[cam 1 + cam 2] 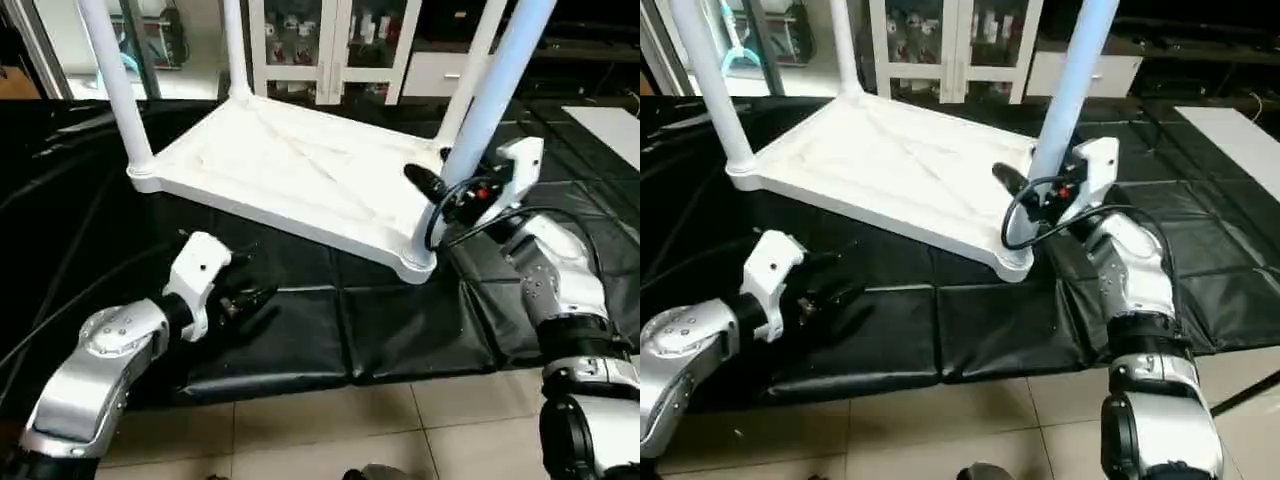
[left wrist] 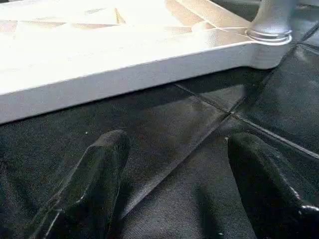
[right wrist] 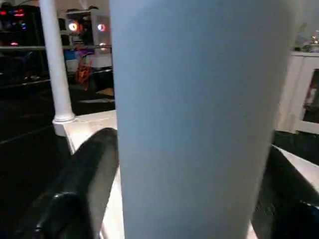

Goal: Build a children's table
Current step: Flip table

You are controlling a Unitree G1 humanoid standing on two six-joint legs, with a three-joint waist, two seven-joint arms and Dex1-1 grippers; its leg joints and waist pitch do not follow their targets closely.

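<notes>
A work table covered in black padded sheeting is carrying the white plastic square tabletop [image 1: 290, 165], lying underside up with all four white tapered tube legs [image 1: 112, 80] standing in their sockets. Right gripper [image 1: 1045, 190] is straddling the near leg [image 1: 490, 95], fingers either side; left gripper [image 1: 245, 297] is hovering spread over the sheeting. Flipping upright looks to be what remains.

You are looking along the right gripper [image 3: 192, 199] at a pale leg [image 3: 199, 114] that runs from the top edge to the bottom through the centre of the frame. One black finger [image 3: 79, 184] rises at the lower left, the other shows at the lower right edge, and the leg stands between them. At the upper left another leg [image 3: 55, 64] stands in a corner socket of the white top [image 3: 92, 122]. At the right edge you see a white cabinet [image 3: 299, 94]
</notes>
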